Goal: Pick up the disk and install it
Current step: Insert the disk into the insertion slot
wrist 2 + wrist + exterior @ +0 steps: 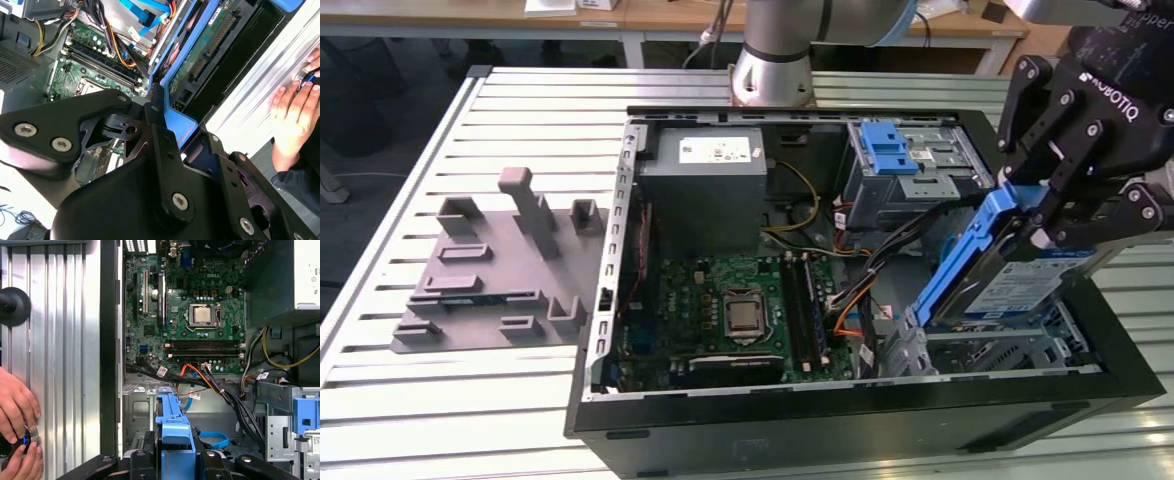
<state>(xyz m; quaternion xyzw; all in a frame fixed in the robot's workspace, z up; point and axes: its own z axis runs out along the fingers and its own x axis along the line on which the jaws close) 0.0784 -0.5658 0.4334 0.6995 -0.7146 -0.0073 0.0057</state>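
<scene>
- The disk [1017, 285], flat grey metal in a blue plastic frame, is being gripped at its upper end by the black fingers [1067, 200].
- It is being held tilted above the bay [987, 350] in the open case [854, 412]: lifted, not yet seated.
- The case is being carried by a ribbed metal worktop [400, 400].

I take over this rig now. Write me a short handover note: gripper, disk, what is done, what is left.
The gripper is shut on the disk, on its blue frame.
The disk hangs tilted over the drive bay in the open computer case.
Done: pickup. Left: the disk is not yet seated in the bay.
A person's hand rests on the table.
</scene>
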